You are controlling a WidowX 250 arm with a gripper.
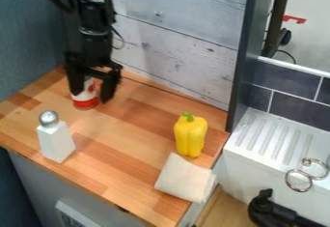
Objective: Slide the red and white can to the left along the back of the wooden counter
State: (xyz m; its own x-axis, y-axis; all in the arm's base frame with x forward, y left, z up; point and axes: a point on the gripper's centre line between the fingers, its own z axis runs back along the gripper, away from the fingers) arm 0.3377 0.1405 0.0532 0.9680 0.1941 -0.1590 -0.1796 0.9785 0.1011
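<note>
We see the black gripper [91,97] hanging over the back left of the wooden counter [122,144], its two fingers parted: it is released. Between and just beyond them, towards seven o'clock from the gripper, a red-and-white can [86,103] stands upright on the counter. We cannot tell whether either finger touches it.

With twelve at the top of our view and the gripper as the hub, we find a white shaker with a silver top [56,140] farther out at seven o'clock, near the counter's front edge. At four o'clock stands a yellow bell pepper [190,137] with a green stem, and at five o'clock lies a folded whitish cloth [184,178], close to the pepper's lower end and by the counter's right edge.

Beyond the counter, between three and four o'clock, we have a white ridged drainboard [277,141]; silver rings [299,180] lie at its near side, at four. Dark tiles [294,106] rise behind it at three o'clock, and pale wooden boards [174,33] make up the wall between one and two.
</note>
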